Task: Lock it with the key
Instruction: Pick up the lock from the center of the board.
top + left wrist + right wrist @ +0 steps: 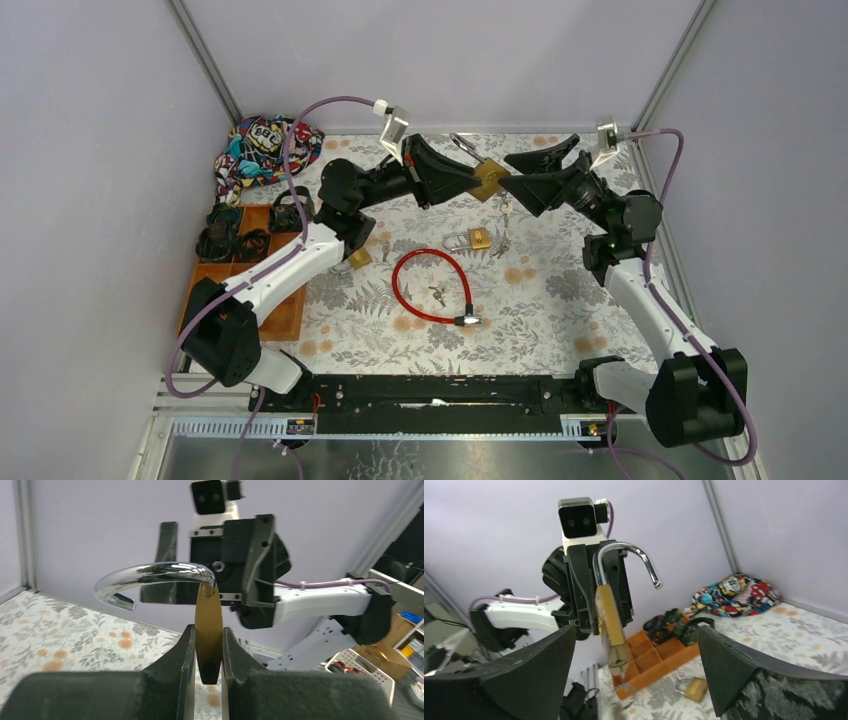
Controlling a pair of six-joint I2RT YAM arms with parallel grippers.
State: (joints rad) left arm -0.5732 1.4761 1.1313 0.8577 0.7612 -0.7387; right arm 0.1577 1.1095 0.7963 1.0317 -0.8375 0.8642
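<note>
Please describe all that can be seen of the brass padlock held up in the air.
The brass padlock has a flat gold-coloured body and a shiny silver curved shackle, open, with one end free. The black fingers of the left gripper clamp its flat sides and hold it upright in the air. A small key seems to sit in its lower end.

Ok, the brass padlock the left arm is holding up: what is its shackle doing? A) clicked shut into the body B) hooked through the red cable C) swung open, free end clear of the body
C: the padlock clamped in the left jaws has its shackle turned out sideways, with the free end hanging in the air.
</note>
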